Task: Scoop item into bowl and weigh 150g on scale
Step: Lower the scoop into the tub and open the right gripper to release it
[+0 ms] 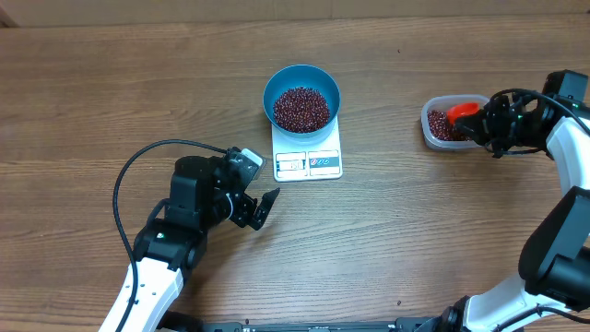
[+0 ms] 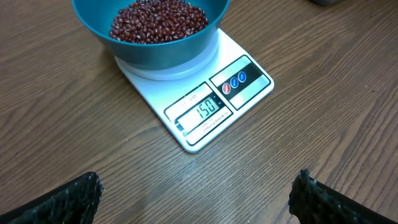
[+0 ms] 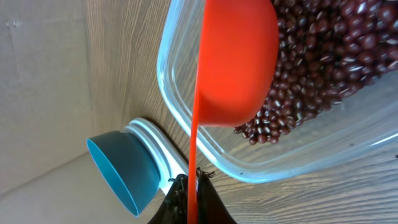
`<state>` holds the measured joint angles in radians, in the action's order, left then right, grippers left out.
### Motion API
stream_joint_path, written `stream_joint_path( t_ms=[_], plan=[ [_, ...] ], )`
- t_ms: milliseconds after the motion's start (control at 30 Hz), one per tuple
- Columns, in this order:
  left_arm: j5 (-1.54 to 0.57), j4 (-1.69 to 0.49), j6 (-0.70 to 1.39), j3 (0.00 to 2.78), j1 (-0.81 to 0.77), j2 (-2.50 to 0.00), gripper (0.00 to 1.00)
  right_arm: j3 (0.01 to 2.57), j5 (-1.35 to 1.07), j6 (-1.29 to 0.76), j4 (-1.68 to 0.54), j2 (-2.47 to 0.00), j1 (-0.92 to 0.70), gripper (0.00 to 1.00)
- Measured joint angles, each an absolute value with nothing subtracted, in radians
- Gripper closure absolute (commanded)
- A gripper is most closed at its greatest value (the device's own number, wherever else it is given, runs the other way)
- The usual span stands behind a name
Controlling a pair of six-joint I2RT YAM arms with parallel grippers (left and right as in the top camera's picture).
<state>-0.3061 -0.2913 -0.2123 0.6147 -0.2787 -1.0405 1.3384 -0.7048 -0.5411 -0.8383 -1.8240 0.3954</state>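
**Left wrist view shows 150 on the display: the job now is to add nothing more**

The blue bowl (image 1: pixel 273 85) stands on the white scale (image 1: pixel 309 163), and the dark red beans (image 1: pixel 301 109) lie heaped inside it. The display (image 2: pixel 208 109) reads 150, so I judge the weight is reached.

The right gripper (image 3: pixel 189 200) is clenched on the handle of the orange scoop (image 3: pixel 236 59). It holds the scoop over the beans in the clear tub (image 1: pixel 427 124), well apart from the scale. Only the scoop's outer side is visible, so I cannot tell if it carries beans.

The step in hand seems to be putting the scoop away. To do it well:
- Lower the scoop slowly into the tub, so that no bean jumps out.
- Loosen the grip only when the scoop rests there.
- Keep the scoop away from the bowl.

The left gripper (image 2: pixel 198 196) has its fingers spread wide and holds nothing. It hangs low over the table (image 1: pixel 111 83), near the scale. It should not touch the scale, because any push would change the reading.

Count:
- one bowl
- one scale
- one tub
- one scoop
- two grippers
- two heaps of beans, too many to count
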Motion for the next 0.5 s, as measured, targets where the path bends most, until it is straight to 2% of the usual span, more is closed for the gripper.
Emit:
stream_joint_path(
  t_ms=[100, 233, 400, 500],
  plan=[
    [-0.307, -0.291, -0.212, 0.615, -0.279, -1.040, 0.00, 1.338, -0.699, -0.534, -0.838, -1.824, 0.399, 0.83],
    [-0.307, -0.291, -0.212, 0.615, -0.279, -1.040, 0.01, 1.338, -0.699, -0.532, -0.836, -1.824, 0.399, 0.68],
    [-0.306, -0.291, -0.212, 0.615, -0.279, -1.040, 0.00, 1.338, -0.699, -0.525, -0.831, -1.824, 0.399, 0.57],
    [-0.307, -0.291, -0.212, 0.615, -0.279, -1.040, 0.01, 1.338, -0.699, -0.522, -0.838, -1.824, 0.399, 0.53]
  ],
)
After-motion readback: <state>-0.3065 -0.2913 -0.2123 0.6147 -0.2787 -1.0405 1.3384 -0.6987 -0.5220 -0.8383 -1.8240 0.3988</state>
